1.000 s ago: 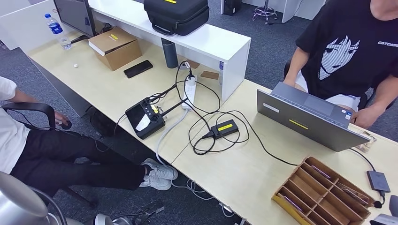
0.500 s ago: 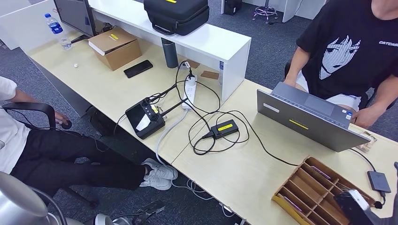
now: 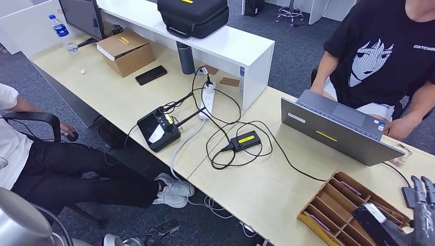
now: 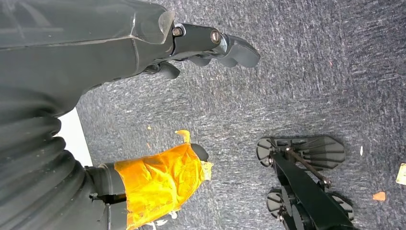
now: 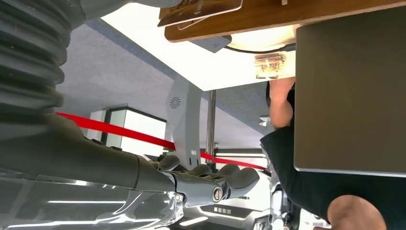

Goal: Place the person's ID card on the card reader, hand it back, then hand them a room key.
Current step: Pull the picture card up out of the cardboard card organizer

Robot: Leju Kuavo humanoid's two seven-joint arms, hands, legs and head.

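Both hands empty: right hand raised over tray.

A long pale wooden desk is seen running across the room. A white shelf unit is set on top of it. The floor is covered with grey-blue carpet. A black chair is placed on the left side of the desk, and a stool base is seen far back. In the right wrist view, a red band is stretched across a bright white room, with a grey post standing there.
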